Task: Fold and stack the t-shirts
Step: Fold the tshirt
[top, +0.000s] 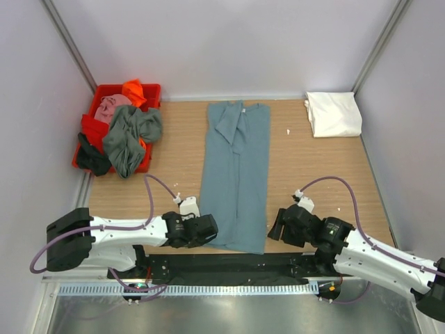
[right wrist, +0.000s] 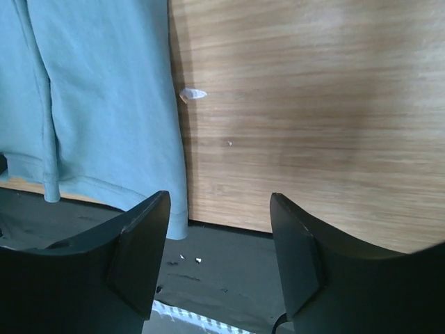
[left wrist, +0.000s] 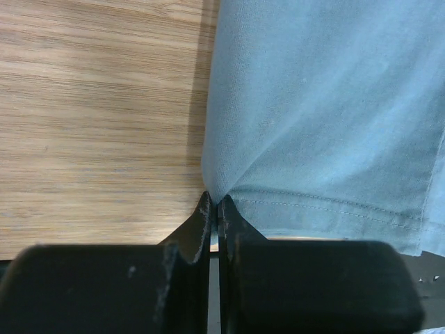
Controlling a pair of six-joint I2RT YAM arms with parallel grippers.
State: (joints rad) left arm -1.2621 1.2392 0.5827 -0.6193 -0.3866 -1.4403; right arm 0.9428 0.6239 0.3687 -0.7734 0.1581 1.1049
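Note:
A dusty teal-blue t-shirt (top: 236, 174) lies folded into a long strip down the middle of the wooden table. My left gripper (top: 208, 229) is shut on its near left hem corner; in the left wrist view the cloth (left wrist: 327, 104) is pinched between the closed fingertips of the left gripper (left wrist: 215, 198). My right gripper (top: 274, 229) stands open just right of the near right corner. In the right wrist view the shirt's edge (right wrist: 104, 104) lies beside the left finger, and nothing is between the fingers of the right gripper (right wrist: 219, 198). A folded white t-shirt (top: 334, 113) rests at the back right.
A red tub (top: 111, 88) at the back left holds crumpled grey-green (top: 128, 136), pink (top: 111, 106) and orange (top: 134, 90) shirts. A black mat strip (top: 229, 263) runs along the table's near edge. A small white scrap (right wrist: 192, 93) lies by the teal shirt. Walls close in on both sides.

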